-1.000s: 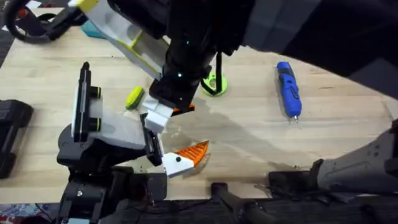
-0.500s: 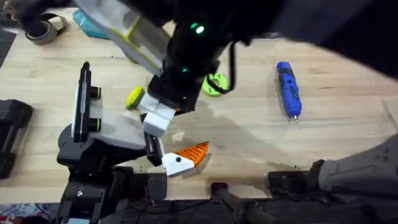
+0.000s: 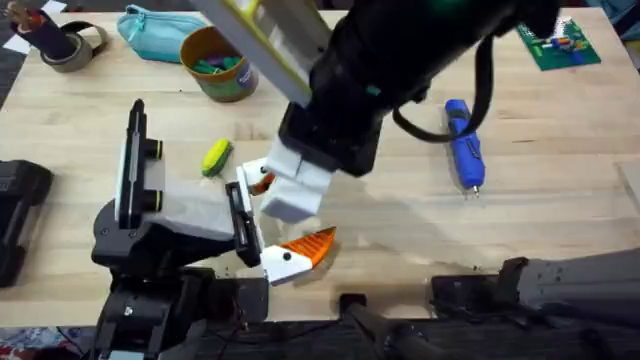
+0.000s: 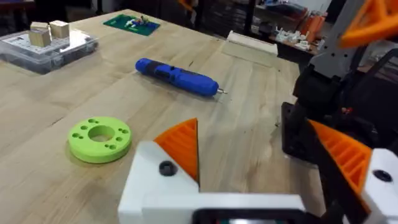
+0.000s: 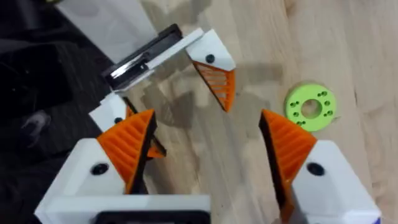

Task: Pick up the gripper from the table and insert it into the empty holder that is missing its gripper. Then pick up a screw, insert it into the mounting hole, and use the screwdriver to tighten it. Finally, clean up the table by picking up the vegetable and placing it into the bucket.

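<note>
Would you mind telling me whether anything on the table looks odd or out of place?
The holder looks complete: both sides carry a white finger with an orange pad.

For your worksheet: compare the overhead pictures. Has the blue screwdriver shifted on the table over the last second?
No. The screwdriver lies at the same spot on the table, tip pointing the same way, while the arm above it has moved.
</note>
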`<state>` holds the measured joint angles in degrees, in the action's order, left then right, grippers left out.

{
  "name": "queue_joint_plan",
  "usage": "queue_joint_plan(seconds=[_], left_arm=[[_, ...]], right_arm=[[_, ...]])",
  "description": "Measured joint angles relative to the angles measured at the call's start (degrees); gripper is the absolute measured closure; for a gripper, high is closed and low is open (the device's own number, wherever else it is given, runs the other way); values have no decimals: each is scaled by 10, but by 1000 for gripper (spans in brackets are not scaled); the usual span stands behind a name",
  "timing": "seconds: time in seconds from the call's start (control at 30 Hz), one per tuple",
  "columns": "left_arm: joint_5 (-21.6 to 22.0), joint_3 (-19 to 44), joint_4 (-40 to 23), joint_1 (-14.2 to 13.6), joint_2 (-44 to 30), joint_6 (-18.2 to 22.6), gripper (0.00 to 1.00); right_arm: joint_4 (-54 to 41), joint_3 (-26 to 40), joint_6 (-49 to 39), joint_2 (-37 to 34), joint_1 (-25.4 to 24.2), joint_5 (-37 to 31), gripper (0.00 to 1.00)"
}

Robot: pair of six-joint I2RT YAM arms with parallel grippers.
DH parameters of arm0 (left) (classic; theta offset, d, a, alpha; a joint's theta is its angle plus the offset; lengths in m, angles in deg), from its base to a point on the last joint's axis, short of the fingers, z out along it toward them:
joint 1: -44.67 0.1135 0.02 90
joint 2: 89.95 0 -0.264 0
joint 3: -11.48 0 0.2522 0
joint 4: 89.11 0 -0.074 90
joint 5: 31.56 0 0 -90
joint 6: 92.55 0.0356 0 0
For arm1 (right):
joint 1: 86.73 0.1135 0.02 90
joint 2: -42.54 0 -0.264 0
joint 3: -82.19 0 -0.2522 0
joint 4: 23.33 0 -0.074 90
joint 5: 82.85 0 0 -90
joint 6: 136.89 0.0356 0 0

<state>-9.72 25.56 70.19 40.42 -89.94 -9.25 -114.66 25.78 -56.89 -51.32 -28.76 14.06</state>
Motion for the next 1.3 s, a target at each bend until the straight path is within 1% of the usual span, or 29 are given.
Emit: queue_joint_plan(seconds=[0.1, 0.27, 0.37, 0.5, 0.67, 0.77, 0.83, 0.9, 0.93, 0.97, 1.0, 1.13, 1.3], left_arm=[[0, 0, 0, 0, 0, 0, 14], [0, 0, 0, 0, 0, 0, 14], [0, 0, 0, 0, 0, 0, 14], [0, 0, 0, 0, 0, 0, 14], [0, 0, 0, 0, 0, 0, 10], [0, 0, 0, 0, 0, -3, 205], [0, 0, 0, 0, 0, 1, 502], [0, 0, 0, 0, 0, 2, 819], [0, 0, 0, 0, 0, 3, 945], [0, 0, 0, 0, 0, 3, 979], [0, 0, 0, 0, 0, 3, 986], [0, 0, 0, 0, 0, 6, 984], [0, 0, 0, 0, 0, 21, 985]], right_arm=[[12, -18, -3, 2, -14, 0, 5], [42, -72, -4, 7, -24, 4, 5], [68, -113, -4, 26, -24, 16, 5], [82, -164, -4, 73, -24, 30, 5], [82, -175, -4, 104, -24, 41, 5], [82, -175, -4, 106, -24, 46, 5], [82, -177, -4, 106, -24, 46, 5], [82, -177, -4, 106, -24, 48, 5], [82, -177, -4, 106, -24, 48, 5], [82, -177, -4, 106, -24, 48, 5], [82, -177, -4, 106, -24, 48, 5], [82, -177, -4, 106, -24, 48, 5], [82, -177, -4, 106, -24, 48, 5]])
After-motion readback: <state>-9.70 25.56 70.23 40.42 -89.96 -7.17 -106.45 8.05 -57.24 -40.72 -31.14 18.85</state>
